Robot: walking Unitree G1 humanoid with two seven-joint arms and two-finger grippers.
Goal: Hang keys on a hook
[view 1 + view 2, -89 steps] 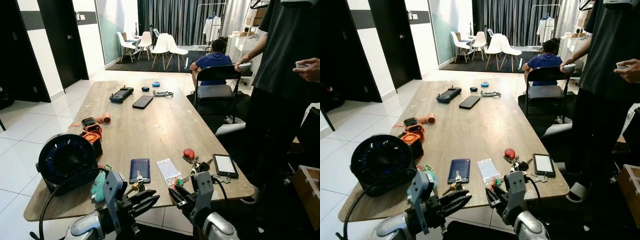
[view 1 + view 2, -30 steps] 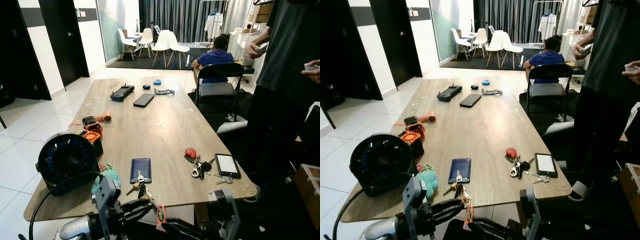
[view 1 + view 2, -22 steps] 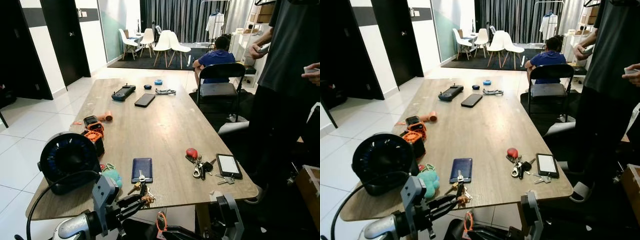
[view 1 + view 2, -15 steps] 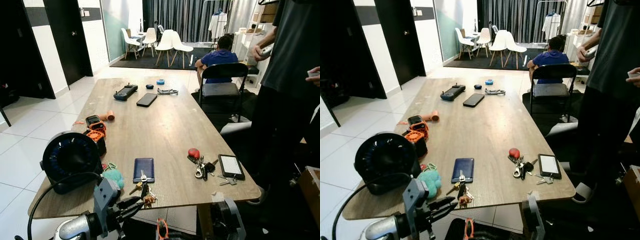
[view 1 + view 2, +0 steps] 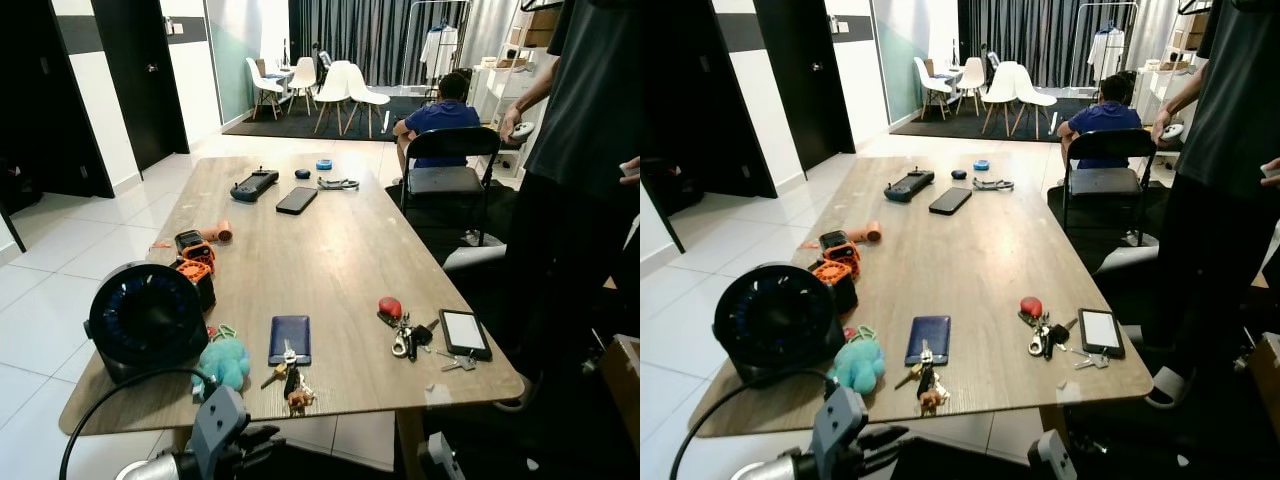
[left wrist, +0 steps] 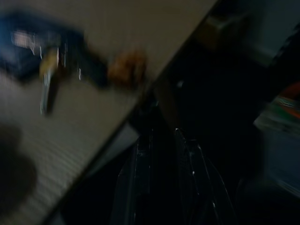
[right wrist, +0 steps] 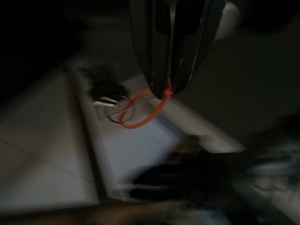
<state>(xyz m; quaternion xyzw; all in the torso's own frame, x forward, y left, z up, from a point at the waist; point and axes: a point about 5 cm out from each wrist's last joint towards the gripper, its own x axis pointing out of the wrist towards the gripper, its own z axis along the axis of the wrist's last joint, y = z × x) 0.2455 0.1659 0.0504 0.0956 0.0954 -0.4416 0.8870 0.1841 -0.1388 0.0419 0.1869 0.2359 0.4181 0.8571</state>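
While our right gripper (image 7: 169,86) pinches an orange loop (image 7: 140,110) between closed fingers, a key ring and dark keys (image 7: 107,91) dangle from it below the table edge, blurred in the right wrist view. We judge that thin loop could slip out, or the bunch could swing and snag, if we turn sharply toward a hook we cannot yet make out. Our left gripper (image 6: 161,154) hangs at the front edge of the wooden table (image 5: 330,250), its fingers nearly together and empty. Other keys (image 5: 288,378) lie near the table's front edge, beside a dark blue wallet (image 5: 290,338). A brown box is on the floor at the right; a fan (image 5: 145,318) and a person (image 5: 575,150) stand close by.
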